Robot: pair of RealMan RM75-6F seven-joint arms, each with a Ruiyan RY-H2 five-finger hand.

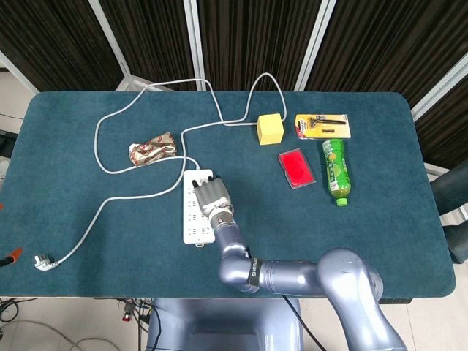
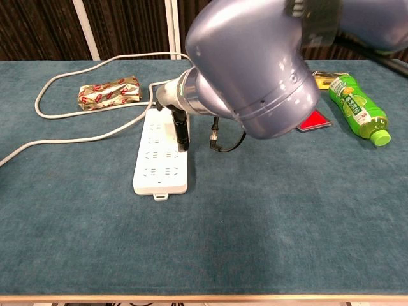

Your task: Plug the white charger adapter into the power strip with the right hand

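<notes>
One hand (image 1: 210,196) over power strip (image 1: 194,219); adapter hidden.

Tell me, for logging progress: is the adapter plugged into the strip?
Cannot tell. The right robot hand lies over the strip and hides any adapter.

Sitting mid-room: a table (image 1: 66,241) with rounded corners, covered in dark teal felt-like cloth, showing a pale wooden edge along the near side in the chest view. Hanging behind it: dark ribbed curtains (image 1: 146,36), broken up by slanting white frame bars (image 1: 191,40). Showing beyond the left edge: light floor (image 1: 11,110) and loose cables (image 1: 14,311) trailing under the table. Lying evenly over everything: soft, flat indoor light, casting hardly any shadow.
</notes>
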